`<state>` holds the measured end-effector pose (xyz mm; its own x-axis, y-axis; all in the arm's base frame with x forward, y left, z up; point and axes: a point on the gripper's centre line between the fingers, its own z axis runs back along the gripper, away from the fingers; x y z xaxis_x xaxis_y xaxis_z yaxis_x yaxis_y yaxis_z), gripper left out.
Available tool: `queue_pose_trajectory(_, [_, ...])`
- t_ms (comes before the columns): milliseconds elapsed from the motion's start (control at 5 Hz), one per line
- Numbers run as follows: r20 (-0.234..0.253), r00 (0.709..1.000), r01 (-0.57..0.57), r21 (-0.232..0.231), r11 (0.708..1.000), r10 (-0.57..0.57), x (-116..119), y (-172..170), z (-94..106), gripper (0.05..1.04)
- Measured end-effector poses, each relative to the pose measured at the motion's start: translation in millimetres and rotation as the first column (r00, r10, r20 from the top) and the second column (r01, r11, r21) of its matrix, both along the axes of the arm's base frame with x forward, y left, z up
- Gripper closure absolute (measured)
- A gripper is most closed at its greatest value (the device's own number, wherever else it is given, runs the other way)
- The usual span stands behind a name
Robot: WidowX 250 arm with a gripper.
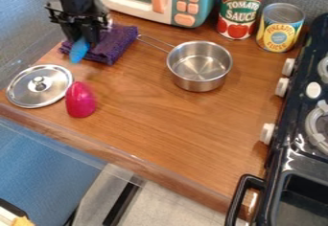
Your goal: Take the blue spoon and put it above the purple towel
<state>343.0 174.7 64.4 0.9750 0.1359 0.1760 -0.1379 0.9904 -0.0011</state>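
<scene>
Between ten and eleven o'clock, the blue spoon (78, 51) is seen at the near edge of the purple towel (119, 40), beneath the end effector (85, 39). Whether the latter is open or closed cannot be told.

Pot (199, 66) shiny metal, towel (115, 46) rough cloth, counter (160, 119) glossy wood.

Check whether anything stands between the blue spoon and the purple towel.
Nothing visible does: the blue spoon, at the gripper, overlaps the purple towel's left part in view. The metal lid lies aside, nearer the camera.
</scene>
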Motion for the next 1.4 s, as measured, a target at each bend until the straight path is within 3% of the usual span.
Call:
queue_pose_trajectory(400, [-0.001, 1.0, 0.015, 0.011, 1.0, -0.015, 23.7, 11.5, -3.8, 0.678])
queue_pose_trajectory(600, [-0.004, 1.0, 0.015, 0.007, 1.0, -0.015, 27.8, 11.3, -6.3, 0.615])
queue_pose_trajectory(800, [-0.008, 1.0, 0.021, 0.007, 1.0, -0.021, 30.8, 7.7, -2.5, 0.308])
queue_pose_trajectory(1000, [-0.025, 0.997, 0.07, 0.004, 0.998, -0.07, 32.9, 2.3, 3.5, 0.083])
queue_pose_trajectory(1400, [-0.014, 0.984, 0.175, -0.002, 0.985, -0.175, 33.0, -8.8, 45.2, 0.082])
